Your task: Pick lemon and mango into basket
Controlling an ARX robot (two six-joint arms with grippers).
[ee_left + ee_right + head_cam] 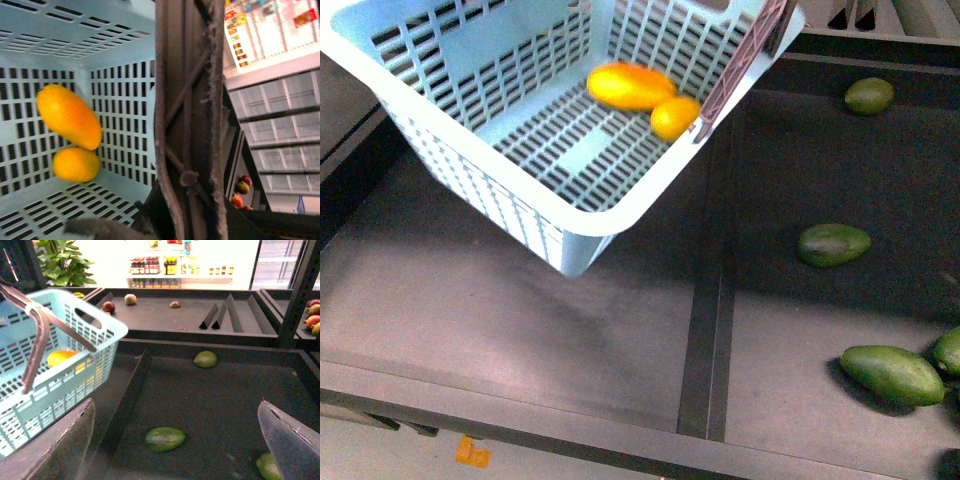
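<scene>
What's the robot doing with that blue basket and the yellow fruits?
It is collecting fruit. The mango and the lemon already lie touching each other inside the basket, which is tilted and lifted above the dark shelf. The right tool is open and empty. Green mangoes stay on the shelf.

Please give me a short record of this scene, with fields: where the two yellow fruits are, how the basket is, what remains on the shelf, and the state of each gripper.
mango: inside the basket, touching the lemon
lemon: inside the basket, near one wall
basket: tilted, off the shelf, handle close to the left wrist camera
left gripper: closed on the basket handle, holding the basket
right gripper: open, empty, above the shelf
green mangoes: lying apart on the dark shelf
task status: both fruits appear to be in the basket
</scene>
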